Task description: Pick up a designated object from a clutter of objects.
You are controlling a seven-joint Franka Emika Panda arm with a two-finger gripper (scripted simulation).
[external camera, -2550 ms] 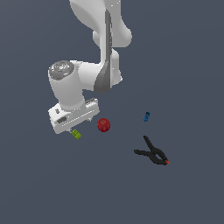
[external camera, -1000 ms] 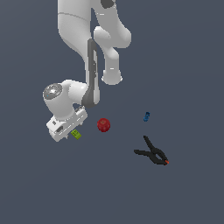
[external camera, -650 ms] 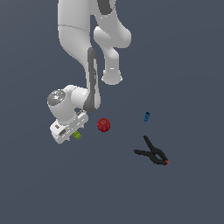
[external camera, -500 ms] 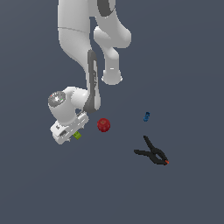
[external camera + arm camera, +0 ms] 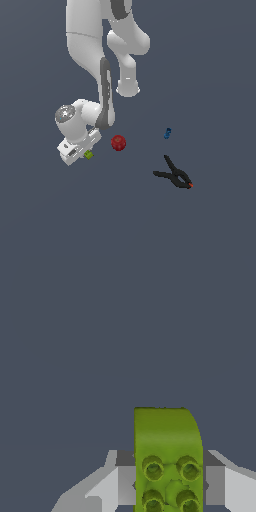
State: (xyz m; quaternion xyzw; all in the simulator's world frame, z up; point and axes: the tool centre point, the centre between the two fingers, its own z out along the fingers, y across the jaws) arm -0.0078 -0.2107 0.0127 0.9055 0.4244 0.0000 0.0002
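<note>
The designated object, a tiny lime-green studded block (image 5: 88, 155), lies at the left end of the clutter of objects in the exterior view. My gripper (image 5: 84, 156) is down over it. The white hand hides most of the block there. In the wrist view the lime-green block (image 5: 168, 456) fills the gap between the two fingers (image 5: 125, 476), and both pads press on its sides, so my gripper (image 5: 169, 478) is shut on it. I cannot tell whether the block still rests on the floor.
A red ball (image 5: 118, 142) sits just to the exterior view's right of the hand. Farther right lie a tiny blue piece (image 5: 167, 133) and a black clamp with red tips (image 5: 174, 175). All of it rests on a plain dark grey floor (image 5: 210, 75).
The arm has bent lower and brought the hand down onto the lime-green block, drifting slightly toward the exterior view's left. The ball, blue piece and clamp have not moved.
</note>
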